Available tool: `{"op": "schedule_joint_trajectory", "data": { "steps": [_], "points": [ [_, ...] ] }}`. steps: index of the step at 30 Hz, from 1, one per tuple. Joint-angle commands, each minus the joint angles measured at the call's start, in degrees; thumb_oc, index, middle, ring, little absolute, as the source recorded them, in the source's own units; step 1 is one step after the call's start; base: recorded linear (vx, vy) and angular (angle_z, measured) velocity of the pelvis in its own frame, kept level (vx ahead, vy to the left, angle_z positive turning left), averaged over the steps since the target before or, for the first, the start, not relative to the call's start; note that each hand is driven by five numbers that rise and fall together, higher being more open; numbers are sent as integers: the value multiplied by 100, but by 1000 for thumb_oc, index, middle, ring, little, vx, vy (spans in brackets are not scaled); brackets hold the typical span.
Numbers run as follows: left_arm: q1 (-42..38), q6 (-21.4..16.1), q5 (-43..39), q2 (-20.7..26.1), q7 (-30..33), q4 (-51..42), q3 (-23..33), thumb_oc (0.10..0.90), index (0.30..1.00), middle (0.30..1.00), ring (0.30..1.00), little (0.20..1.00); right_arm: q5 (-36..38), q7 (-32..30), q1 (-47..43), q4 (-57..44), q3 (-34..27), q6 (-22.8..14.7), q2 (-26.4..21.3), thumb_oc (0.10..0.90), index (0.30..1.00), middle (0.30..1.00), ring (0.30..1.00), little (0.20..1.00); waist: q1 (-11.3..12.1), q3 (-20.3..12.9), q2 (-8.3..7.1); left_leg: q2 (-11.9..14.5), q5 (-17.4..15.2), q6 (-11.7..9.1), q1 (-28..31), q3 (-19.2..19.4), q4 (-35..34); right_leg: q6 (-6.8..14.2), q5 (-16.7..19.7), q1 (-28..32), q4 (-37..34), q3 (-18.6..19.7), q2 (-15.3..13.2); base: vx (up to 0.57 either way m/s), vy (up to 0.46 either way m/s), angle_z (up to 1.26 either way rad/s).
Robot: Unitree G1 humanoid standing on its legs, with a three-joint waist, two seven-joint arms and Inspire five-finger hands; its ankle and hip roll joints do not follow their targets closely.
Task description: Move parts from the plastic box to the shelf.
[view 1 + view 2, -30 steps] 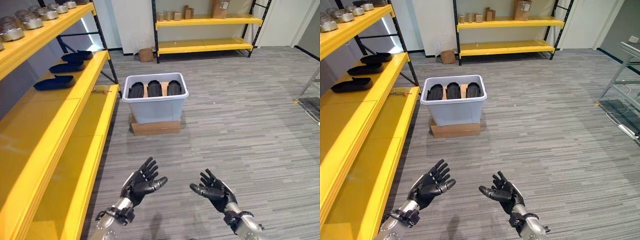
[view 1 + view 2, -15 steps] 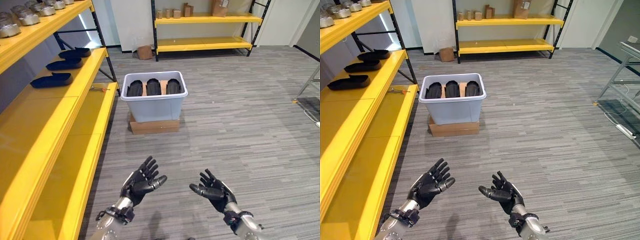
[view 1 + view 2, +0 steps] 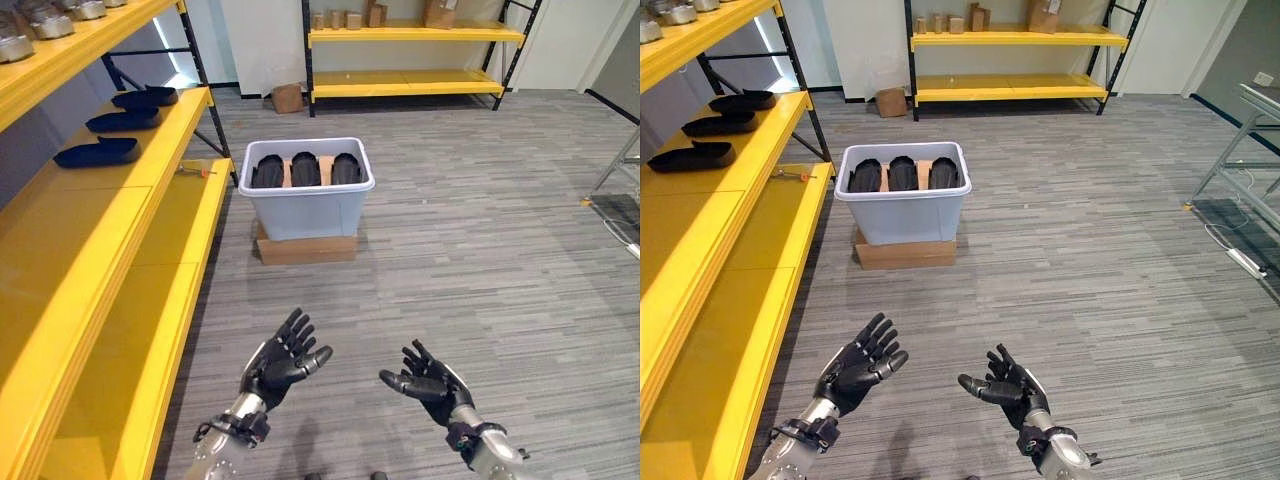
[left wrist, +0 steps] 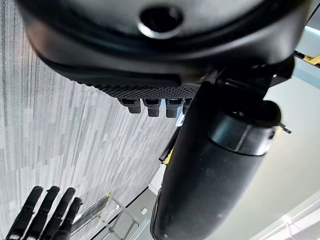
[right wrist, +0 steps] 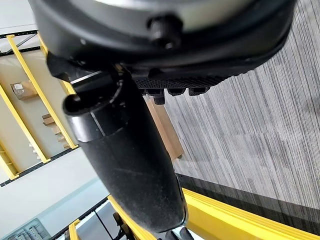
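Pale grey plastic box (image 3: 308, 205) sitting on a flat brown cardboard base (image 3: 306, 248) out on the grey striped floor (image 3: 480, 250), just beside the lower yellow shelf's (image 3: 150, 290) outer edge. Three black oblong moulded parts (image 3: 305, 169) standing side by side inside the box, with strips of brown cardboard between them. Three more black oblong parts (image 3: 97, 152) already lying in a row on the middle yellow shelf (image 3: 90, 215), toward its far end. Small orange-handled tool (image 3: 193, 169) resting on the lower shelf at its far end, near the box. Metal canisters (image 3: 30, 20) lined up along the top yellow shelf (image 3: 70, 55). Second yellow rack (image 3: 405, 60) against the back wall, holding cardboard boxes (image 3: 440, 12), plus one small brown carton (image 3: 288, 98) on the floor next to it.

Left hand (image 3: 280, 360) and right hand (image 3: 428, 380) both hovering well above the floor, well apart from the box, palms turned up, fingers loosely spread, holding nothing.
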Motion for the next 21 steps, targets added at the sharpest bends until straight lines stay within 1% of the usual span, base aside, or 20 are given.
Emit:
{"op": "schedule_joint_trajectory", "data": {
  "steps": [1, 4, 5, 6, 7, 8, 9, 10, 11, 12, 14, 15, 18, 19, 20, 21],
  "points": [
    [-642, -641, -327, -61, -111, -354, 198, 900, 1000, 1000, 1000, 1000, 100, 5, -515, -419, 31, -506, 162, 900, 1000, 1000, 1000, 1000, -65, -115, -182, 249, -532, -204, 107, -178, 311, 455, -235, -67, 403, 56, -530, -10, 84, 1],
    [-729, -666, -216, -54, -15, -280, 142, 900, 1000, 1000, 1000, 1000, -121, -99, -526, -419, 49, -577, 151, 900, 1000, 1000, 1000, 1000, -79, -87, -195, 221, -582, -155, 78, -179, 392, 482, -284, -113, 555, 82, -571, 6, 104, 0],
    [-767, -645, -236, -52, -66, -186, 112, 900, 1000, 1000, 1000, 1000, -166, -265, -552, -369, 14, -582, 110, 900, 1000, 1000, 1000, 1000, -98, -69, -195, 177, -641, -93, 67, -166, 481, 502, -342, -139, 717, 128, -604, 31, 131, 0],
    [-768, -645, -237, -52, -67, -186, 112, 900, 1000, 1000, 1000, 1000, -166, -265, -553, -368, 14, -582, 110, 900, 1000, 1000, 1000, 1000, -97, -69, -195, 177, -643, -93, 66, -165, 483, 502, -344, -141, 721, 130, -605, 29, 243, 2],
    [-702, -470, -422, -43, -177, -206, 106, 900, 1000, 1000, 1000, 1000, -14, -208, -590, -310, -128, -664, 104, 900, 1000, 1000, 1000, 1000, -121, -5, -193, 137, -712, 11, -17, -147, 664, 527, -462, -301, 1139, 190, -634, 1, 160, -4],
    [-695, -459, -396, -42, -194, -204, 102, 900, 1000, 1000, 1000, 1000, 0, -183, -595, -313, -138, -682, 106, 900, 1000, 1000, 1000, 1000, -125, 6, -191, 132, -719, 25, -28, -144, 683, 530, -479, -329, 1195, 198, -636, -40, 211, 6],
    [-777, -490, -270, -18, -250, -162, 50, 900, 1000, 1000, 1000, 1000, 21, -130, -618, -378, -148, -753, 128, 900, 1000, 1000, 1000, 1000, -140, 100, -211, 107, -752, 124, -123, -119, 812, 577, -415, -558, 1651, 202, -674, -79, 128, -2],
    [-951, -526, -326, -9, -268, -99, -10, 900, 1000, 1000, 1000, 1000, 105, -130, -645, -400, -127, -859, 184, 900, 1000, 1000, 1000, 1000, -149, 264, -195, 119, -802, 271, -185, -75, 903, 725, -147, -1046, 2730, 168, -741, -37, 116, 2],
    [-1041, -494, -308, -19, -207, -108, -19, 900, 1000, 1000, 1000, 1000, 100, -127, -680, -371, -124, -877, 230, 900, 1000, 1000, 1000, 1000, -149, 325, -199, 133, -827, 290, -147, -32, 903, 777, 1, -1275, 3058, 127, -734, 32, 58, -9],
    [-1067, -462, -310, -18, -181, -123, -30, 900, 1000, 1000, 1000, 1000, 59, -138, -688, -354, -118, -910, 244, 900, 1000, 1000, 1000, 1000, -153, 347, -213, 133, -838, 281, -115, -12, 896, 796, 88, -1356, 3057, 114, -717, 220, -92, -5],
    [-1066, -355, -162, -39, -78, -264, -122, 900, 1000, 1000, 1000, 1000, 2, -205, -684, -432, -124, -929, 251, 900, 1000, 1000, 1000, 1000, -253, 442, -356, 99, -948, 153, 61, 34, 921, 803, 308, -1429, 1954, 25, -576, 349, -214, -7],
    [-1006, -345, -109, -44, -36, -346, -156, 900, 1000, 1000, 1000, 1000, -41, -277, -688, -494, -134, -903, 251, 900, 1000, 1000, 1000, 1000, -313, 466, -417, 31, -1036, 99, 174, 33, 907, 835, 564, -1532, 1346, 13, -522, 330, -189, -7],
    [-910, -384, -137, -33, -118, -325, -185, 900, 1000, 1000, 1000, 1000, -142, -337, -642, -553, -162, -857, 219, 900, 1000, 1000, 1000, 1000, -409, 489, -464, -71, -1210, 132, 325, -33, 906, 886, 831, -1726, 998, 152, -493, 255, -102, 2],
    [-881, -404, -125, -32, -164, -306, -188, 900, 1000, 1000, 1000, 1000, -168, -355, -616, -559, -178, -851, 210, 900, 1000, 1000, 1000, 1000, -426, 484, -470, -83, -1241, 140, 350, -41, 915, 878, 838, -1731, 958, 171, -496, 334, -121, 21],
    [-847, -413, -96, -49, -194, -282, -185, 900, 1000, 1000, 1000, 1000, -176, -367, -573, -554, -237, -822, 168, 900, 1000, 1000, 1000, 1000, -452, 454, -472, -89, -1280, 131, 365, -33, 945, 809, 739, -1638, 839, 149, -488, 245, -95, 23],
    [-838, -425, -97, -60, -206, -262, -186, 900, 1000, 1000, 1000, 1000, -166, -369, -567, -530, -251, -829, 151, 900, 1000, 1000, 1000, 1000, -452, 438, -471, -85, -1290, 126, 369, -36, 966, 791, 730, -1616, 812, 132, -493, 249, -94, 32]
  ]
}}
